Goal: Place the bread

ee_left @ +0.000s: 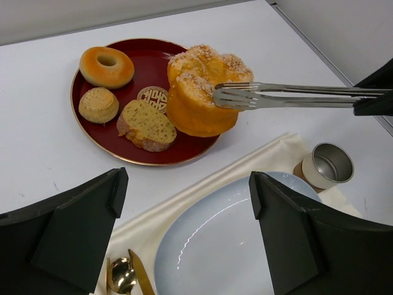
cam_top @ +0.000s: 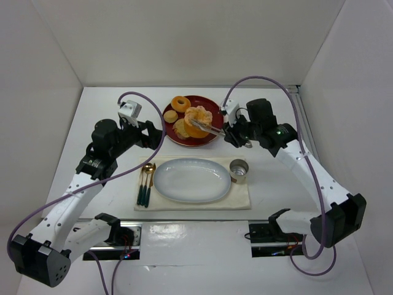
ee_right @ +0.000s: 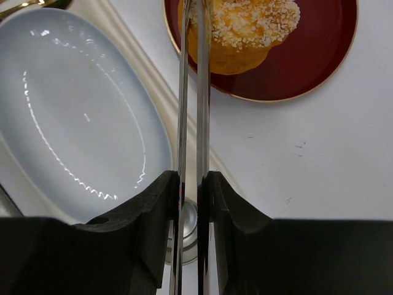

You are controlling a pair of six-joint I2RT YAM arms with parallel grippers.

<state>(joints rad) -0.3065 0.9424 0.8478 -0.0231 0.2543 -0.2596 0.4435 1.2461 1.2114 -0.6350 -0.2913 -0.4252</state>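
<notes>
Right gripper [ee_right: 191,184] clamped on slim steel tongs [ee_left: 295,95] — tips pinching lobed, crumb-topped orange bread [ee_left: 199,92] at 3 o'clock of glossy red plate [ee_left: 123,150]. Left gripper [ee_left: 184,203] agape.

Orange-golden bread [ee_left: 196,114], dark red plate [ee_left: 150,61]

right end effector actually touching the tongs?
Touching. The right wrist view shows the right end effector clamped on the tongs, with both metal arms held inside it and no gap on either side.
</notes>
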